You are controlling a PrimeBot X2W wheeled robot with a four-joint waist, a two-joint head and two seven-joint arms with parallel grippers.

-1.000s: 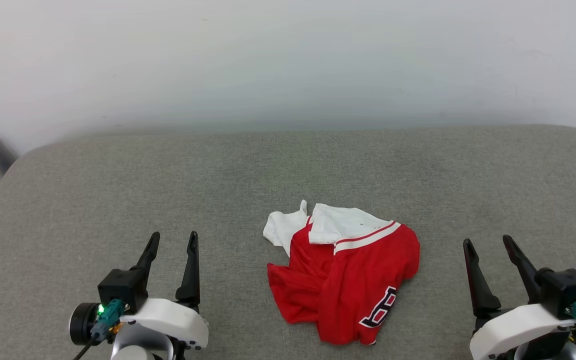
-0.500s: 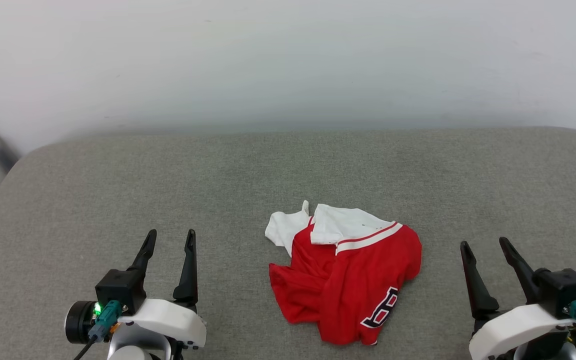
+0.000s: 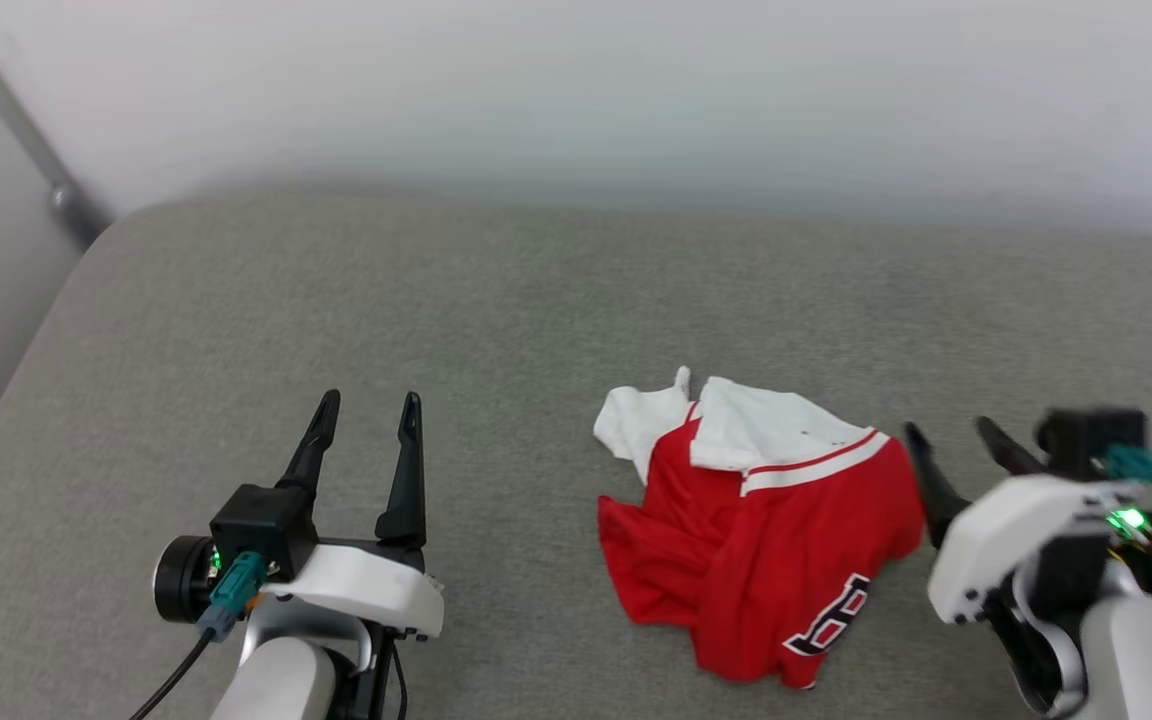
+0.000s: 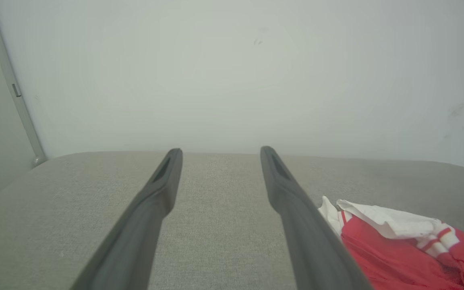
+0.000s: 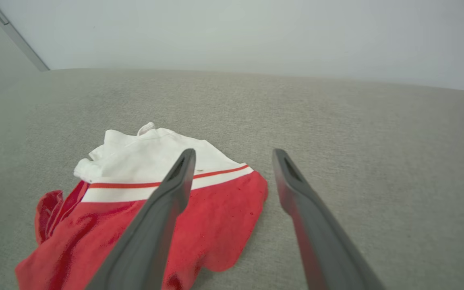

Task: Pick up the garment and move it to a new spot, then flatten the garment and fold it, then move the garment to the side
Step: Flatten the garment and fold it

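Note:
The garment lies crumpled on the grey cushioned surface. It is red, with a white sleeve on top, stripe trim and black white-outlined lettering at its near edge. My left gripper is open and empty, well to the garment's left; its wrist view shows the left gripper over bare fabric with the garment at the lower right. My right gripper is open beside the garment's right edge. In its wrist view the right gripper has its left finger over the garment and its right finger over bare fabric.
A white wall rises just behind the surface. A grey metal bar slants down the wall at the far left, where the surface's rounded left edge drops away. Bare fabric lies on all sides of the garment.
The head camera has turned, shifting the whole picture. My right gripper has come in to the garment's right edge. The left gripper and the garment keep their places.

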